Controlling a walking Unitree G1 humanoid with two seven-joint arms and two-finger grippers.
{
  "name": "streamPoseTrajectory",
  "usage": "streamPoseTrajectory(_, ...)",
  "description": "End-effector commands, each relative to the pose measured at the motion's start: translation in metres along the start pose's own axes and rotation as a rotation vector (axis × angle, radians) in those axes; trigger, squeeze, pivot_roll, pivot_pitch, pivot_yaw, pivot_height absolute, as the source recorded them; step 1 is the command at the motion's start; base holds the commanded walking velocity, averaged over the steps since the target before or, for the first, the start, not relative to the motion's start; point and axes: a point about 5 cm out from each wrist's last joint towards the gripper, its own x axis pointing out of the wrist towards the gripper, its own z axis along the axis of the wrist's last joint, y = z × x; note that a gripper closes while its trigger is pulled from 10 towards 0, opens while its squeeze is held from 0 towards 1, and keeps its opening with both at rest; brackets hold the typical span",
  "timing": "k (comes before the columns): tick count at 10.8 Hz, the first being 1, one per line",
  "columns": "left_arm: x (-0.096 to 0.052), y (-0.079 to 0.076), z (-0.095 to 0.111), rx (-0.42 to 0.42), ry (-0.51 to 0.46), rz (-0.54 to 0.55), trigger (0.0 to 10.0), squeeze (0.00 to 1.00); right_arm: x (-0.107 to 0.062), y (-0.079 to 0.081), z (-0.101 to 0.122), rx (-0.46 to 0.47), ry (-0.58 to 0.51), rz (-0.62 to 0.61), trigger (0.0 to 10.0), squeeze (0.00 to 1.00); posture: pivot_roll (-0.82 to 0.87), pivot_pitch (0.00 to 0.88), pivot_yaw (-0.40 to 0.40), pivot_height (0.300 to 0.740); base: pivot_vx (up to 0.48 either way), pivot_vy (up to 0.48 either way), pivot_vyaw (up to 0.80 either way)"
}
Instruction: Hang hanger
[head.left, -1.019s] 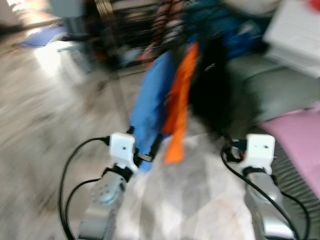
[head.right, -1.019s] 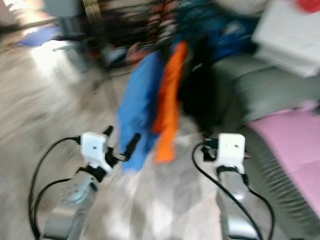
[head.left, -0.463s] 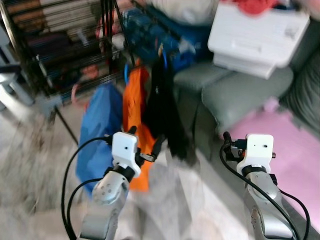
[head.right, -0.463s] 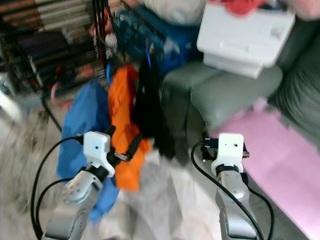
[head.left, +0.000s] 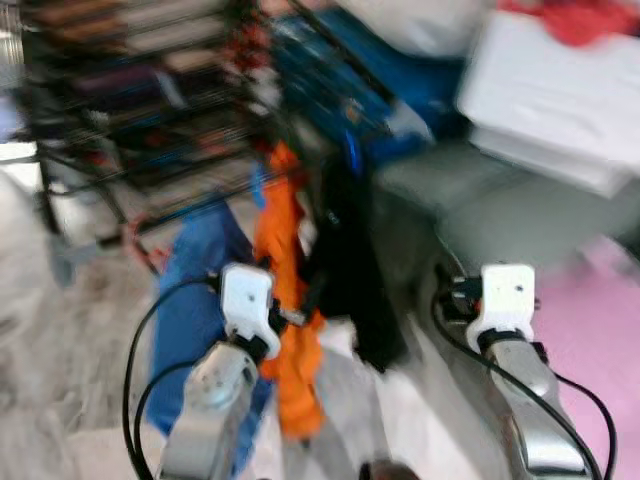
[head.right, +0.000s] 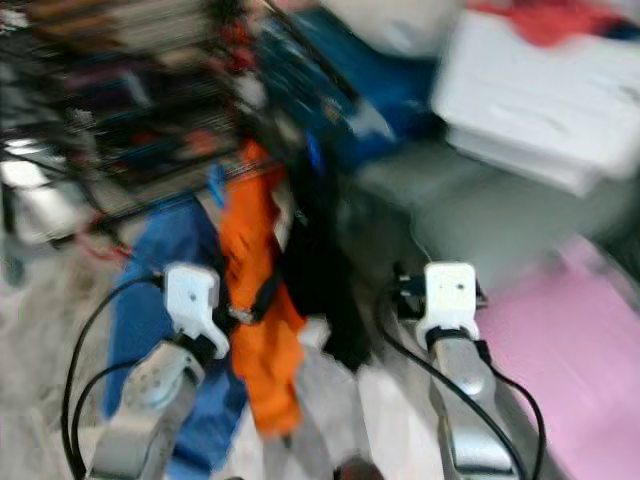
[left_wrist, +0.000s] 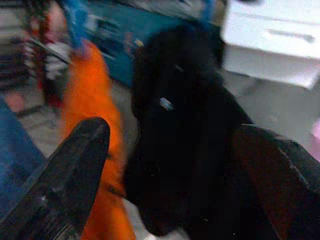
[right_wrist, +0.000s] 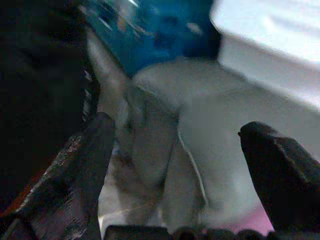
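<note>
Three garments (head.left: 290, 300) hang between rack (head.left: 130, 120) and sofa (head.left: 520, 210).

A lived-in room of a home, blurred in the head views; a grey sofa (head.left: 520, 215) carries a white storage box (head.left: 560, 90) and a pink blanket (head.left: 590, 330); a black wire rack (head.left: 130, 120) holds stacked things; blue (head.left: 195, 300), orange (head.left: 285, 280) and black (head.left: 350, 270) clothes hang from a rail; the floor (head.left: 50, 370) is pale and marble-patterned.
</note>
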Motion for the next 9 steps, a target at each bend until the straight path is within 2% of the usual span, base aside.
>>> streamPoseTrajectory(1,-0.004,0.007,-0.001,0.018,0.011,0.03,10.0,0.0,-0.003,0.012,0.003,-0.012,-0.021,0.055,10.0,0.0,-0.11,0.153,0.021,0.74,0.0,0.0,0.0)
streamPoseTrajectory(6,-0.004,0.007,-0.002,0.026,0.024,0.031,10.0,0.0,0.0,0.018,-0.003,-0.009,0.023,0.101,10.0,0.0,-0.1,0.16,0.019,0.74,0.0,0.0,0.0)
streamPoseTrajectory(7,-0.003,0.007,-0.002,0.029,0.027,0.026,10.0,0.0,0.009,0.018,-0.005,-0.037,0.05,0.127,10.0,0.0,-0.1,0.157,0.021,0.74,0.0,0.0,0.0)
streamPoseTrajectory(9,-0.001,0.006,-0.001,0.037,0.027,0.009,10.0,0.0,0.026,0.02,-0.004,-0.021,0.074,0.167,10.0,0.0,-0.09,0.152,0.022,0.74,0.0,0.0,0.0)
